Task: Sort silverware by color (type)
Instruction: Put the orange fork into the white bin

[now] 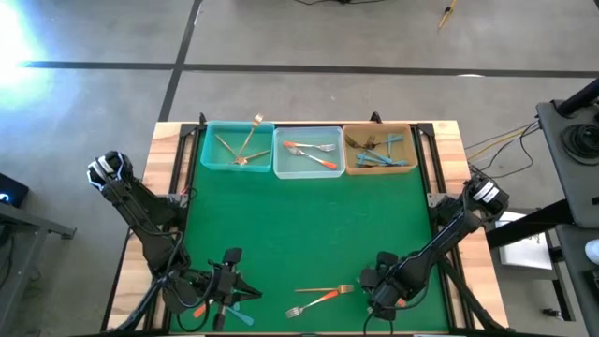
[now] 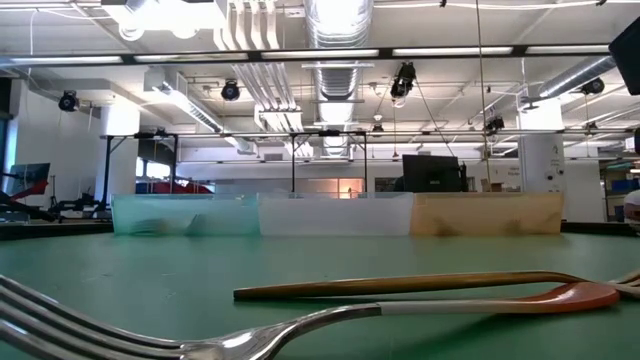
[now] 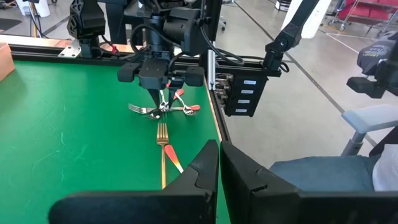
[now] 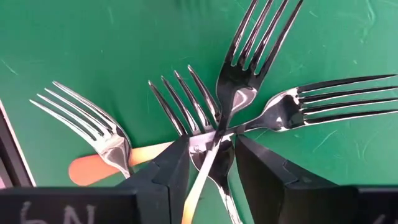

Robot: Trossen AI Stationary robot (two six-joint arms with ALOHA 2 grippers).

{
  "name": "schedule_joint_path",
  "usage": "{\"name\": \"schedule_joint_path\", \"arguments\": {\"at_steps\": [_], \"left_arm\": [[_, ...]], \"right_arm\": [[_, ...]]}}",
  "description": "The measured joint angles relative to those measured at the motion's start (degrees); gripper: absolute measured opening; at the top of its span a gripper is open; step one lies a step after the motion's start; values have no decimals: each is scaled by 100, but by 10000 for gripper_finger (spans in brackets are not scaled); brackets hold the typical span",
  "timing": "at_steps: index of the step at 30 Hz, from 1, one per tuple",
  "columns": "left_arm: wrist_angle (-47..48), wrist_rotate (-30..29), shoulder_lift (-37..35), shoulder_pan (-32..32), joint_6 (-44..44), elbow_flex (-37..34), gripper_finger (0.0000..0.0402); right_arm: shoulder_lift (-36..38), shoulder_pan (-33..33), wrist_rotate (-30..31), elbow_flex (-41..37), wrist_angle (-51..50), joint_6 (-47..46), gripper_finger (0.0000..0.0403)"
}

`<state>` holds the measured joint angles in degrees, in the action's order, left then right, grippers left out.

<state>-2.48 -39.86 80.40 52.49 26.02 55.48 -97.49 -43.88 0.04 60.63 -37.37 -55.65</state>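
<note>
**Q:** What does the workspace look like?

**A:** Green matting covers your table (image 1: 309,234), and three bins sit side by side along its far edge. The teal bin (image 1: 238,147) on the left holds gold forks (image 1: 245,145), one leaning out over the rim. The clear bin (image 1: 308,152) in the middle holds orange-handled forks (image 1: 314,154). The tan bin (image 1: 381,150) on the right holds blue-handled forks (image 1: 384,157).

**Q:** Where are the forks still on the table?

**A:** Near the front edge, just left of your right gripper (image 1: 382,285), a gold fork (image 1: 328,289) and an orange fork (image 1: 314,302) lie close together. A small pile (image 4: 230,118) of silver-tined forks lies crossed beneath that gripper, tines fanned outward. A blue fork (image 1: 241,316) lies at the front left, beside your left gripper (image 1: 223,285).

**Q:** What is the right gripper doing?

**A:** It is down at the front right, its fingers (image 4: 168,171) partly apart on either side of the point where the pile's necks cross. One pale handle runs between them. It is not yet gripped.

**Q:** And the left gripper?

**A:** It waits at the front left with its fingers pressed together, holding nothing.
</note>
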Motion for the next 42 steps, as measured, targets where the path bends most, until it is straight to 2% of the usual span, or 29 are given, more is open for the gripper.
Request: {"name": "schedule_joint_path", "arguments": {"at_steps": [12, 20, 27, 33, 42], "left_arm": [[0, -2, 4, 0, 0, 0, 0], [2, -2, 7, -2, 0, 0, 0], [58, 2, 8, 0, 0, 0, 0], [120, 79, 8, -2, 0, 0, 0], [246, 151, 11, -1, 0, 0, 0]], "right_arm": [[15, 2, 24, -237, 114, 269, 157], [8, 9, 14, -333, 232, 679, 133], [2, 26, -31, -370, 268, 251, 111], [-2, 25, -194, -375, 268, -141, 115], [66, 4, -611, -381, 227, -25, 120]]}}
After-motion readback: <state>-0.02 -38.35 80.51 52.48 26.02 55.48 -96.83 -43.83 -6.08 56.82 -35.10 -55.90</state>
